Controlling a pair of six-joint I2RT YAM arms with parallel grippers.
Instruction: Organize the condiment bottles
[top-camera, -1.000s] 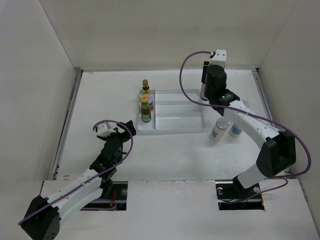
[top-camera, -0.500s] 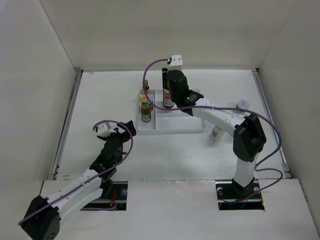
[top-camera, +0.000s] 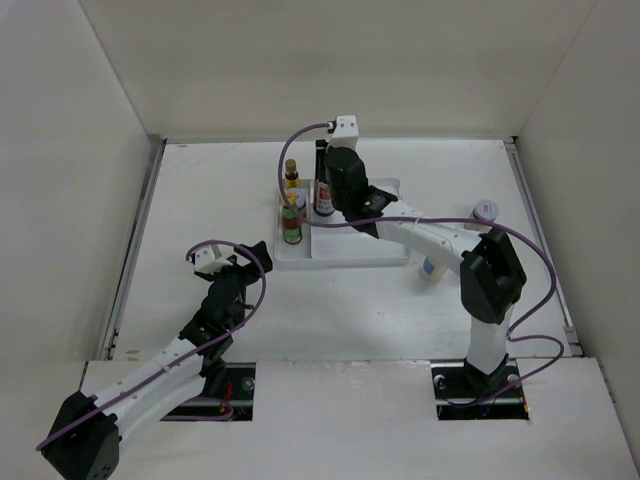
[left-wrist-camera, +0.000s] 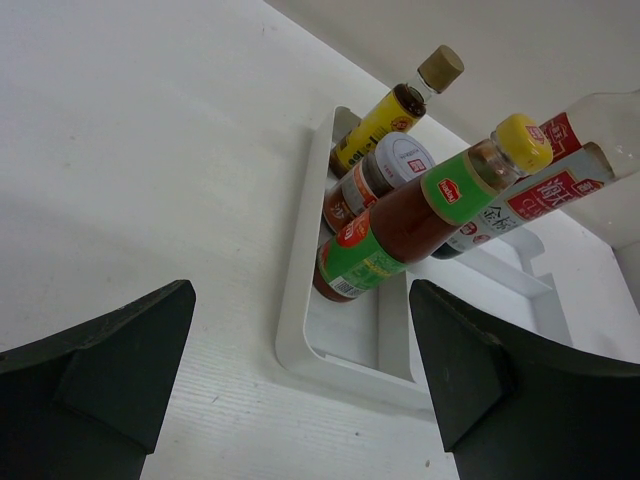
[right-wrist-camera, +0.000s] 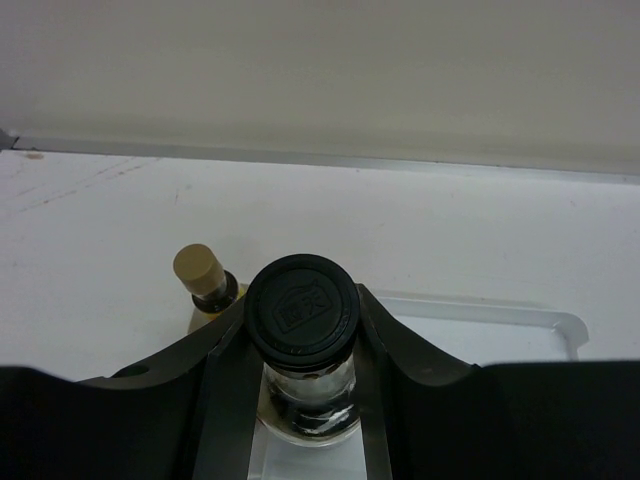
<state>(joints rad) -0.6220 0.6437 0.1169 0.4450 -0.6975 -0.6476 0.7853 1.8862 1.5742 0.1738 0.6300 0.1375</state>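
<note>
Black-capped bottle (right-wrist-camera: 301, 310) sat clamped in your right claw (right-wrist-camera: 300, 375), at the tray (top-camera: 350, 250). Yellow-capped bottle (top-camera: 291, 225) stood just left of that claw; a skewed descent could've tipped it. Left claw (top-camera: 240, 258) was open, empty.

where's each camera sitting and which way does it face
top external: above and behind the bases, looking down at the table; left arm and right arm show
left wrist: low over the table, facing the white tray and bottles; open left gripper frames them
right wrist: looks past the black-capped bottle toward the back wall; right gripper shut on it
shared: all see that bottle and the tan-capped yellow bottle
</note>
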